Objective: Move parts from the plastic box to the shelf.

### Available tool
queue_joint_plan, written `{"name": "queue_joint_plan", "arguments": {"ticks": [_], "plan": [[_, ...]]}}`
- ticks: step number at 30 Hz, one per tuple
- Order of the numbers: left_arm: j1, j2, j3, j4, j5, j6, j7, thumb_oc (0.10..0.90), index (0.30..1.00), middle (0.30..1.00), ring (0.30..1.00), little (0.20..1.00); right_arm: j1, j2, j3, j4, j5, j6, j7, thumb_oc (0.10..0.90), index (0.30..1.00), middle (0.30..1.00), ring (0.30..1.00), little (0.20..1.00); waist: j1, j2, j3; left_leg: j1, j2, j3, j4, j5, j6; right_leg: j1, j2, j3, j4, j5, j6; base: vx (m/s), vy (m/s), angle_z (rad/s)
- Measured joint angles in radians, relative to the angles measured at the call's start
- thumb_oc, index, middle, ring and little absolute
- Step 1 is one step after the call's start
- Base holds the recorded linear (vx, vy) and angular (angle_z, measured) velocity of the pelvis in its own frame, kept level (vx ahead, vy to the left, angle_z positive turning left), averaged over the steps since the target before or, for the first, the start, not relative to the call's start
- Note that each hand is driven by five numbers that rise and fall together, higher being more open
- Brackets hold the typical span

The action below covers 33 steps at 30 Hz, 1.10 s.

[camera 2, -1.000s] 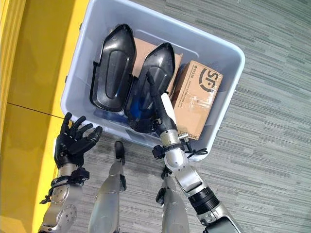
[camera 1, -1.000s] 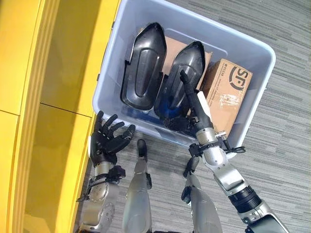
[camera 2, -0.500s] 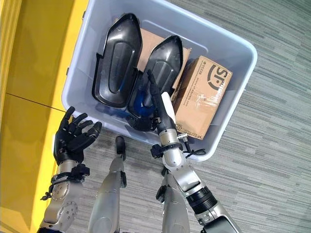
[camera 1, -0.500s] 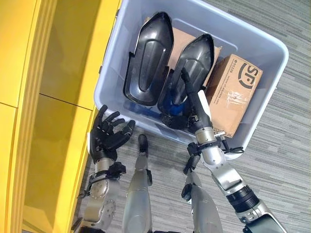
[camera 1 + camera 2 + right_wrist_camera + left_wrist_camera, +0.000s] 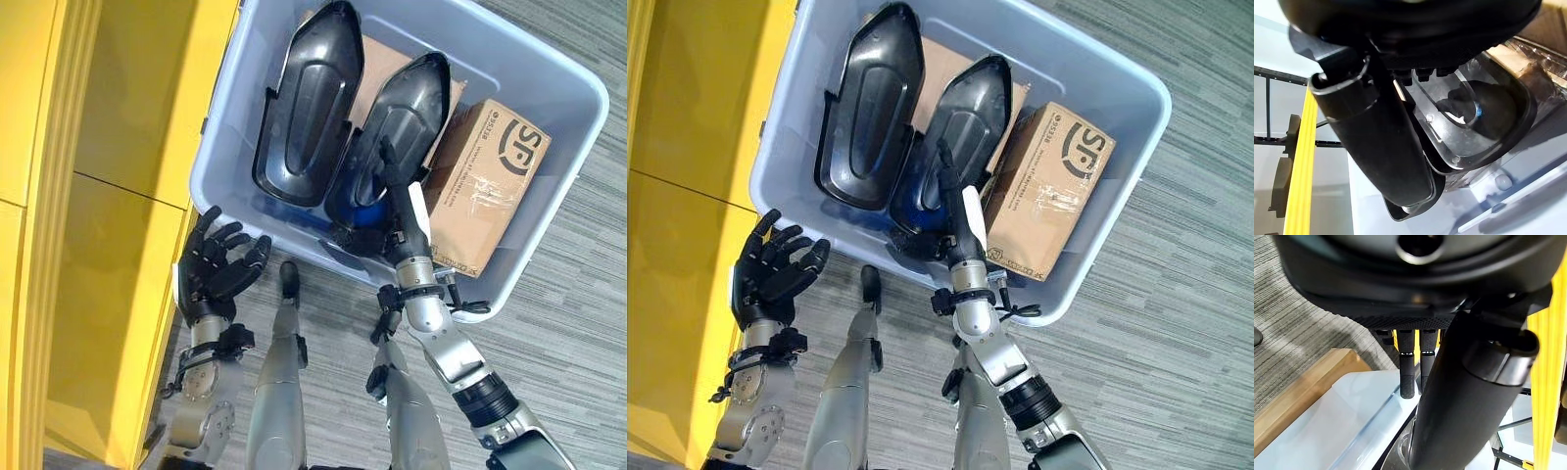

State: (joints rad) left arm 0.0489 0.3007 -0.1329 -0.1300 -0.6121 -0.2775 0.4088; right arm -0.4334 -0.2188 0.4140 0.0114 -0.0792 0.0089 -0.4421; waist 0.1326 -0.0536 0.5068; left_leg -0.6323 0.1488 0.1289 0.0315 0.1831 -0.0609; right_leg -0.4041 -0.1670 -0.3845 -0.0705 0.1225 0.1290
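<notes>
2 black parts [image 5: 306, 108] in plastic box [image 5: 549, 69], under right hand [image 5: 397, 201], fingers straight, empty.

Arms: silver-grey shells, black joint rings
Left hand [image 5: 214, 274]: dark, ribbed fingers
Right hand [image 5: 392, 211]: dark, white cover on back
Wrists: black collars with small screws
</notes>
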Motion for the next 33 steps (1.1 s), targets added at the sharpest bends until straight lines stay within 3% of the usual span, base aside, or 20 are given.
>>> {"name": "queue_joint_plan", "arguments": {"ticks": [6,13,33], "plan": [[-0.004,0.001,-0.009,0.004,-0.001,-0.007,0.018,0.900,1.000,1.000,1.000,1.000,-0.035,0.006,-0.008,0.001,-0.040,0.000,-0.057,0.900,1.000,1.000,1.000,1.000,-0.002,0.000,0.000,-0.045,-0.015,-0.007,0.003,0.005,0.011,-0.049,-0.017,-0.003,0.023,-0.005,0.006,0.00,0.020,0.04],[-0.003,-0.002,-0.069,0.102,-0.004,0.053,0.044,0.900,1.000,1.000,1.000,1.000,-0.055,0.029,-0.030,0.004,-0.040,0.000,-0.093,0.900,1.000,1.000,1.000,1.000,-0.008,0.001,0.001,-0.092,-0.027,-0.016,0.015,0.004,0.019,-0.086,-0.030,-0.014,0.035,-0.008,0.011,0.01,0.020,0.06],[-0.005,0.000,-0.058,0.088,-0.002,0.050,0.061,0.900,1.000,1.000,1.000,1.000,-0.050,0.048,-0.027,0.044,-0.127,-0.026,-0.148,0.900,1.000,1.000,1.000,1.000,-0.025,0.001,0.001,-0.154,-0.036,-0.025,0.023,0.009,0.030,-0.159,-0.046,-0.014,0.077,-0.018,0.017,0.00,0.002,0.00]]}}
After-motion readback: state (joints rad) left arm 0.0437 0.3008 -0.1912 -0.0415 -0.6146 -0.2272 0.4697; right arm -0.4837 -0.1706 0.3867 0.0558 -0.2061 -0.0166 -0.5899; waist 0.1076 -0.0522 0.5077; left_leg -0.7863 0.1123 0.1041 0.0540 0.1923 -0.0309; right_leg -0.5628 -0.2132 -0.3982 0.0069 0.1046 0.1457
